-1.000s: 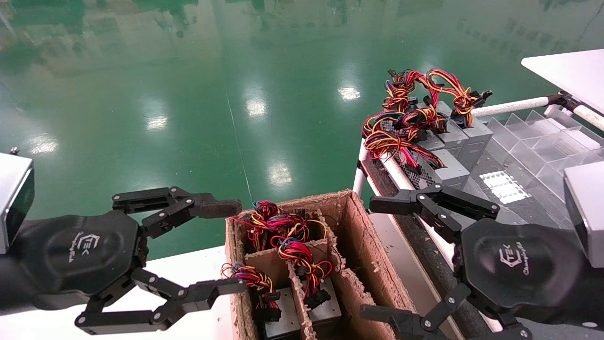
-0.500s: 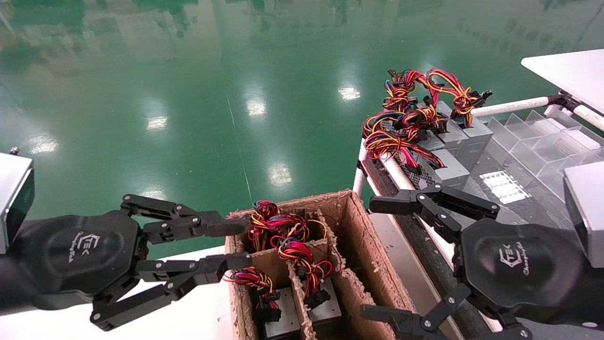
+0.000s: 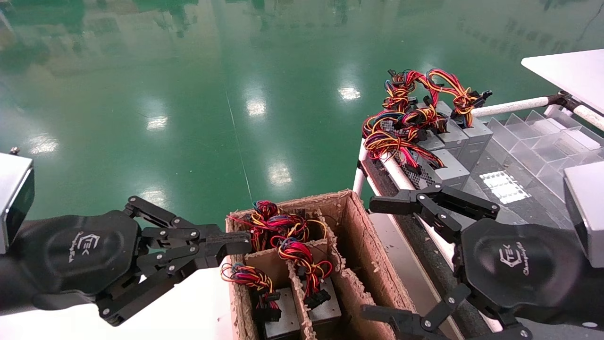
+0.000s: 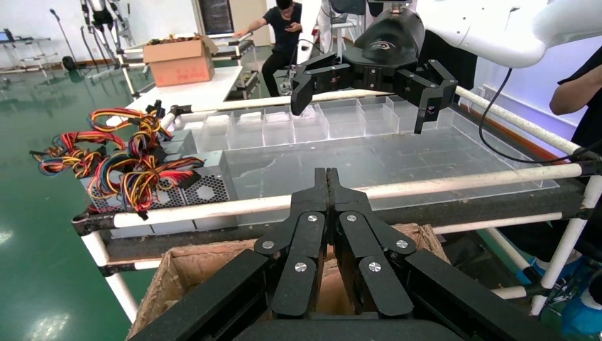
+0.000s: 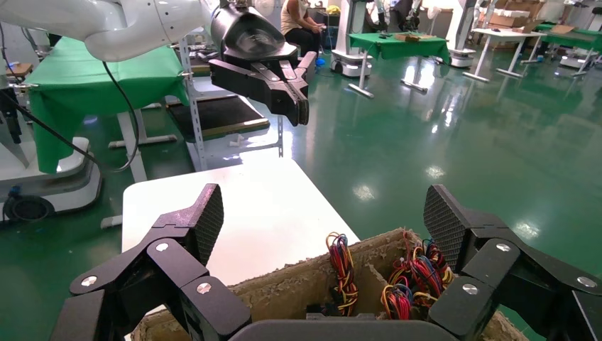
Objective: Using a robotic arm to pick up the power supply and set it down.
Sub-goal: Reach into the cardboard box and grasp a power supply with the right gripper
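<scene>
nothing picked up yet

my left gripper (image 3: 238, 243) is pinched closed on nothing at the near-left rim of the cardboard box (image 3: 351, 222). my right gripper (image 3: 377, 257) hangs spread wide over the box's right edge. the power supply (image 3: 325, 304) i want sits in its box compartment, wires up. grasp, lift and set-down all remain, i judge.

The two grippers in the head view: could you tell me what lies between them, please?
In the head view, the cardboard box sits between the left gripper and the right gripper, its compartments holding power supplies with coloured wire bundles.
</scene>
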Controlling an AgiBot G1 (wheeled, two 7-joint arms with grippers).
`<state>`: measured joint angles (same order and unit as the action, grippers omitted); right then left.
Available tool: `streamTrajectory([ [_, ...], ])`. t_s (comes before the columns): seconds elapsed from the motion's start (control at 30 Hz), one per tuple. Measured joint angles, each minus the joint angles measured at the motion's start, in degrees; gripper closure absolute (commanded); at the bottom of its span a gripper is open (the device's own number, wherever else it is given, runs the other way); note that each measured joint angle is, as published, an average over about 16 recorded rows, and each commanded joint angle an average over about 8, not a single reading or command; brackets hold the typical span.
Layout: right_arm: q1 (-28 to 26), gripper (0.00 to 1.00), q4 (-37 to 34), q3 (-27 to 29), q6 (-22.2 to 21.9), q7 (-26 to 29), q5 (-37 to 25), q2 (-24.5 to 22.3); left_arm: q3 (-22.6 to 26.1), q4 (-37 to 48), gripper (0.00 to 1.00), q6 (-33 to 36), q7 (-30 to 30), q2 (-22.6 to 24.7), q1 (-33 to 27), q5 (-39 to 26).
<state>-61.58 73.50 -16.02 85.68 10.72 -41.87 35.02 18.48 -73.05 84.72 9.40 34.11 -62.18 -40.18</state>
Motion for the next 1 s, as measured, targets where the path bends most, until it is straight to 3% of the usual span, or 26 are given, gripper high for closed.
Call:
streamTrajectory([
  [0.23, 0.0, 0.00, 0.0, 0.0, 0.0, 0.0, 0.0, 0.0, 0.0, 0.0, 0.00, 0.0, 0.0, 0.0, 0.0, 0.0],
  [1.0, -0.2, 0.00, -5.1, -1.6, -3.2, -0.5, -3.0, 3.2, 0.0, 0.0, 0.00, 0.0, 0.0, 0.0, 0.0, 0.0],
])
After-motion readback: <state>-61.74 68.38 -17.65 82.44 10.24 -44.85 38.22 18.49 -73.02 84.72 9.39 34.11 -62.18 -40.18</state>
